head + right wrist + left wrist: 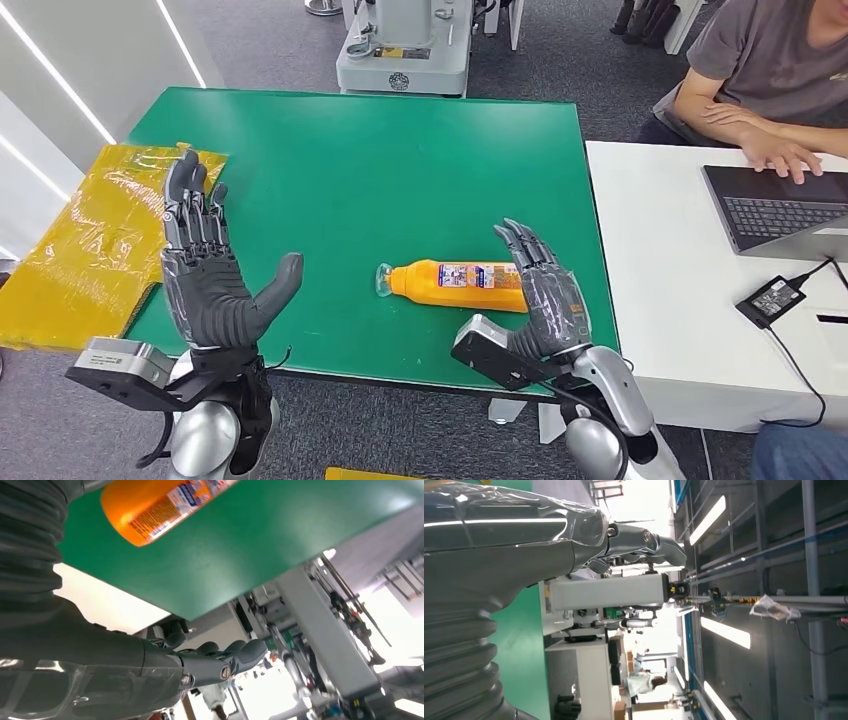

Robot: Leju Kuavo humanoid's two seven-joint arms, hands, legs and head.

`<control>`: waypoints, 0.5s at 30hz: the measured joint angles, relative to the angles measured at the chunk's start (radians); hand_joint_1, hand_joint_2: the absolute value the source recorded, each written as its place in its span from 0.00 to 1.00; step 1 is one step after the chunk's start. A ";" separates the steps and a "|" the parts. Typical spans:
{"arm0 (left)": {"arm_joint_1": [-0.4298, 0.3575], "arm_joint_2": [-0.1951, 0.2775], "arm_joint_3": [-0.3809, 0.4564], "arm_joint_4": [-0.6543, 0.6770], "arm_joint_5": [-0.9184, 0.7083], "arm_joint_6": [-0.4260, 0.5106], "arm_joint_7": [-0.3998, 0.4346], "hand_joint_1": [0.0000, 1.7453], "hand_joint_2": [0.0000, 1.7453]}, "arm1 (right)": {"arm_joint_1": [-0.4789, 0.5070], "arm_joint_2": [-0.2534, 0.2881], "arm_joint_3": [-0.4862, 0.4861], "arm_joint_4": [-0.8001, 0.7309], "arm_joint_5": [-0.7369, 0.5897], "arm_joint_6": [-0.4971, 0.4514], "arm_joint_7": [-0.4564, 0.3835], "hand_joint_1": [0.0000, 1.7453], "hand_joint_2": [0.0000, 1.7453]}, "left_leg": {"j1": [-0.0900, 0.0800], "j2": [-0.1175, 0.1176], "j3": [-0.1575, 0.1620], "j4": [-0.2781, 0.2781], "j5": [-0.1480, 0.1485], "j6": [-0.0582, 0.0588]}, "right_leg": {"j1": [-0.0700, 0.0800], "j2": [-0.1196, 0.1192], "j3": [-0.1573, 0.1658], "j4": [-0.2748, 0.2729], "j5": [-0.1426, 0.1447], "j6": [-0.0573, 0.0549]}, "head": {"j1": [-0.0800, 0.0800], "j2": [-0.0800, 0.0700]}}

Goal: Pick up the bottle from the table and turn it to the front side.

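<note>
An orange bottle (455, 283) with a clear cap and a printed label lies on its side near the front edge of the green table (400, 170), cap pointing left. My right hand (540, 290) points forward, about level, beside the bottle's base end, fingers straight and apart, holding nothing; whether it touches the bottle I cannot tell. The right wrist view shows the bottle's base (160, 510) on the green table (280, 550). My left hand (215, 270) is raised over the table's front-left corner, palm open, fingers spread and thumb out, far from the bottle.
A crinkled yellow plastic bag (90, 240) lies at the table's left edge. To the right stands a white table (680, 330) with a laptop (780, 210) and a black power adapter (772, 298); a person (760, 70) sits there typing. A grey machine base (405, 50) stands beyond the far edge.
</note>
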State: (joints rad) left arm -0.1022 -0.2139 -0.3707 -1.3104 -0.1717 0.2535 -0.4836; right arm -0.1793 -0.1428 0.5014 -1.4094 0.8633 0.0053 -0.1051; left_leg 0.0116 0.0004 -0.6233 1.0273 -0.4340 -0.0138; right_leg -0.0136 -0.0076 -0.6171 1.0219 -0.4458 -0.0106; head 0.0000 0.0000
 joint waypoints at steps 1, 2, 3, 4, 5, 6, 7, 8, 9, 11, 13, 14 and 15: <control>0.000 0.000 0.000 0.000 -0.003 -0.006 0.000 0.00 1.00 | -0.011 -0.008 -0.001 0.011 -0.004 0.018 0.002 0.00 1.00 | 0.000 0.000 0.000 0.000 0.000 0.000 | 0.000 0.000 0.000 0.000 0.000 0.000 | 0.000 0.000; -0.001 0.000 0.000 0.000 -0.006 -0.012 0.001 0.00 1.00 | -0.024 -0.015 -0.002 0.024 -0.009 0.035 0.001 0.00 1.00 | 0.000 0.000 0.000 0.000 0.000 0.000 | 0.000 0.000 0.000 0.000 0.000 0.000 | 0.000 0.000; -0.002 -0.001 0.000 0.000 -0.007 -0.017 0.001 0.00 1.00 | -0.040 -0.021 -0.003 0.039 -0.015 0.053 -0.001 0.00 1.00 | 0.000 0.000 0.000 0.000 0.000 0.000 | 0.000 0.000 0.000 0.000 0.000 0.000 | 0.000 0.000; -0.003 -0.001 0.000 0.000 -0.009 -0.021 0.002 0.00 1.00 | -0.057 -0.027 -0.003 0.057 -0.020 0.071 -0.003 0.00 1.00 | 0.000 0.000 0.000 0.000 0.000 0.000 | 0.000 0.001 0.000 0.000 0.000 0.000 | 0.000 0.000; -0.004 -0.001 0.000 0.001 -0.010 -0.025 0.002 0.00 1.00 | -0.075 -0.033 -0.004 0.075 -0.023 0.089 -0.005 0.00 1.00 | 0.000 0.000 0.000 0.000 0.000 0.000 | 0.000 0.001 0.000 0.000 0.000 0.000 | 0.000 0.000; -0.005 -0.002 0.000 0.001 -0.011 -0.029 0.002 0.00 1.00 | -0.094 -0.038 -0.003 0.094 -0.026 0.107 -0.007 0.00 1.00 | 0.000 0.000 0.000 0.000 0.000 0.000 | 0.000 0.001 0.000 0.000 0.000 0.000 | 0.000 0.000; -0.005 -0.002 0.000 0.002 -0.012 -0.032 0.002 0.00 1.00 | -0.114 -0.044 -0.002 0.115 -0.029 0.126 -0.011 0.00 1.00 | 0.000 0.000 0.000 0.000 0.000 0.000 | 0.000 0.001 0.000 0.000 0.000 0.000 | 0.000 0.000; -0.005 -0.002 0.000 0.002 -0.012 -0.035 0.002 0.00 1.00 | -0.133 -0.049 -0.001 0.136 -0.031 0.146 -0.016 0.00 1.00 | 0.000 0.000 0.000 0.000 0.000 0.000 | 0.000 0.001 0.000 0.000 0.000 0.000 | 0.000 0.000; -0.006 -0.002 0.000 0.004 -0.012 -0.036 0.002 0.00 1.00 | -0.152 -0.055 0.002 0.157 -0.035 0.165 -0.024 0.00 1.00 | 0.000 0.000 0.000 0.000 0.000 0.000 | 0.000 0.001 0.000 0.000 0.000 0.000 | 0.000 0.000; -0.007 -0.002 0.000 0.007 -0.010 -0.036 0.004 0.00 1.00 | -0.197 -0.063 0.013 0.206 -0.045 0.207 -0.046 0.00 1.00 | 0.000 0.001 0.000 0.000 0.000 0.000 | 0.000 0.001 0.000 0.000 0.000 0.000 | 0.000 0.000; -0.009 -0.002 0.000 0.010 -0.005 -0.033 0.007 0.00 1.00 | -0.253 -0.067 0.034 0.264 -0.059 0.247 -0.072 0.00 1.00 | 0.000 0.001 0.000 0.001 0.000 0.000 | 0.000 0.001 0.000 0.000 0.001 0.000 | 0.000 0.000; -0.010 -0.002 0.000 0.011 -0.001 -0.030 0.007 0.00 1.00 | -0.283 -0.067 0.048 0.294 -0.066 0.263 -0.084 0.00 1.00 | 0.000 0.001 0.000 0.001 0.000 0.000 | 0.000 0.001 0.000 0.000 0.001 0.000 | 0.000 0.000; -0.011 -0.002 0.000 0.013 0.004 -0.028 0.008 0.00 1.00 | -0.317 -0.067 0.065 0.328 -0.074 0.279 -0.096 0.00 1.00 | 0.000 0.001 0.000 0.001 0.000 0.000 | 0.000 0.001 0.000 0.000 0.001 0.000 | 0.000 0.000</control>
State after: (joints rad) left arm -0.1130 -0.2160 -0.3708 -1.2973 -0.1682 0.2259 -0.4759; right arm -0.4964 -0.2096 0.5659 -1.0813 0.7897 0.2844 -0.2013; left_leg 0.0117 0.0013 -0.6232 1.0279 -0.4338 -0.0138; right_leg -0.0136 -0.0064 -0.6170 1.0223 -0.4451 -0.0107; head 0.0000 0.0000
